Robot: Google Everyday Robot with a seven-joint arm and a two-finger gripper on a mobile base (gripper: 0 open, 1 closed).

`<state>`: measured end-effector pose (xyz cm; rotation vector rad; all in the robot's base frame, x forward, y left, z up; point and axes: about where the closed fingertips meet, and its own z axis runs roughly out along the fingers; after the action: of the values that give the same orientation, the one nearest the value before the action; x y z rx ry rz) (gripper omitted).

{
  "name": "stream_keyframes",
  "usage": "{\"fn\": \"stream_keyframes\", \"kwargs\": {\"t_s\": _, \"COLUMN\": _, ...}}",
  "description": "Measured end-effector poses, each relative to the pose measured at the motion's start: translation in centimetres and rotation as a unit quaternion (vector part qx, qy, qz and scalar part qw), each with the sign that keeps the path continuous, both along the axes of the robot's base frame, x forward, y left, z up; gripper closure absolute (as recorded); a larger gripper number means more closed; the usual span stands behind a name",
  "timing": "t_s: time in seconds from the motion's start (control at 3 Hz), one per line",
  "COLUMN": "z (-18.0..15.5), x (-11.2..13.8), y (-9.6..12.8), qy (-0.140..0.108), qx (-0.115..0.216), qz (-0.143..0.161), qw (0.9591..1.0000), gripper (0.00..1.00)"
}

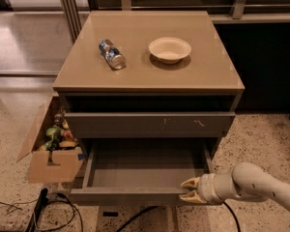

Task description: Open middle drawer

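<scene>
The middle drawer (135, 195) is pulled well out of the grey-brown cabinet, and its grey interior (145, 166) shows bare. My gripper (188, 190) is at the right end of the drawer's plain front, with one cream fingertip (189, 182) over the top edge and the other lower against the front. Above it the top drawer front (150, 123), marked with small white scratches, sits closed. The lowest drawer is hidden under the open one.
A lying can (112, 54) and a cream bowl (169, 49) sit on the cabinet top (150, 76). An open cardboard box (50, 146) with several items stands at the cabinet's left. Black cables (58, 211) lie on the speckled floor in front.
</scene>
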<state>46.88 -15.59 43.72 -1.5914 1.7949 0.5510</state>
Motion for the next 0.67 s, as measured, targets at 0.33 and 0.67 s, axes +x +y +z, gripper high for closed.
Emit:
{"fn": "stream_keyframes", "kwargs": {"t_s": 0.33, "z": 0.00, "x": 0.00, "y": 0.00, "qy": 0.000, "qx": 0.000, "qz": 0.000, "qw": 1.0000, "gripper": 0.82}}
{"fn": "stream_keyframes", "kwargs": {"t_s": 0.67, "z": 0.00, "x": 0.00, "y": 0.00, "qy": 0.000, "qx": 0.000, "qz": 0.000, "qw": 1.0000, "gripper": 0.59}}
